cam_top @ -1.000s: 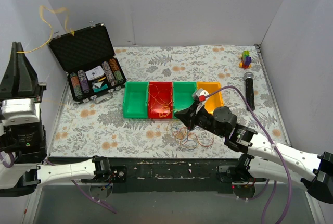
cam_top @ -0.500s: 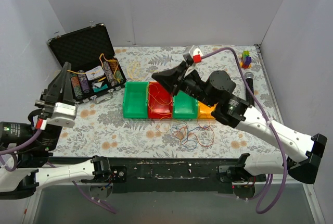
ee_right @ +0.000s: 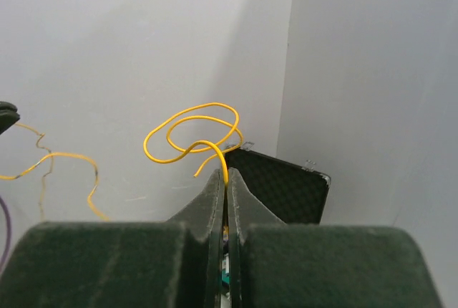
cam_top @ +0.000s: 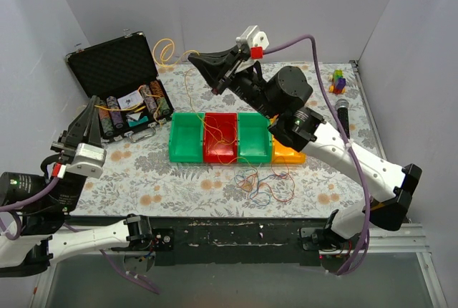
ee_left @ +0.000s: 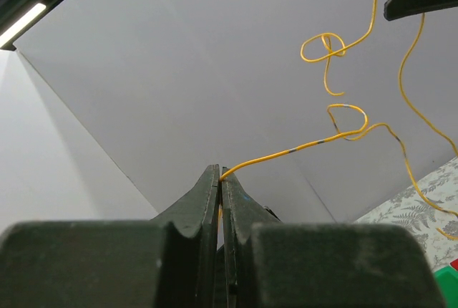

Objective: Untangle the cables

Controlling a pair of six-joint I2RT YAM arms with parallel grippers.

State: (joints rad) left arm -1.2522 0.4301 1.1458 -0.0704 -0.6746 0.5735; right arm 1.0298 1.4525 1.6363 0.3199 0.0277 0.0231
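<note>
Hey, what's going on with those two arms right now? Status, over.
Left gripper shut, right gripper shut, each on its own yellow cable. Both cables lifted, kinked, looped. Other cables clumped below, nothing in the way.

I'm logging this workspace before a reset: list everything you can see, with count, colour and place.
table: one, floral cloth
bins: four, green, red, green, orange, in a row mid-table
orange loops: a few, in the red bin
cable clump: one, orange, red and blue, on the table before the bins
yellow cables: two, yellow, up in the air, each gripped at one place
case: one, black, open, far left, poker chips inside
microphone: one, black, right side
toy blocks: one stack, multi-coloured, far right corner
left gripper: one, black, shut on one yellow cable
right gripper: one, black, shut on the other yellow cable
</note>
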